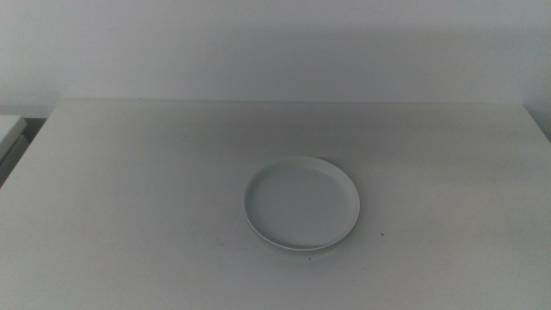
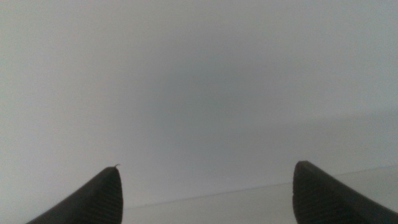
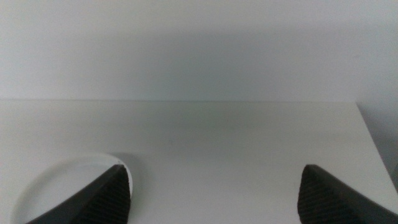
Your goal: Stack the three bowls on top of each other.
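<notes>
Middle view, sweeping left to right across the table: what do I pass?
Bare table → one shallow white bowl, right of centre → bare table again. No other bowl and neither arm shows in this view.

Middle view high above table, facing wall, wrist views low and level, right shares bowl

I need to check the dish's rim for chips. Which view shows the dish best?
The middle view: the whole dish lies there unobstructed on the table. The right wrist view catches only part of its rim beside the right gripper. The left wrist view shows none of it.
</notes>
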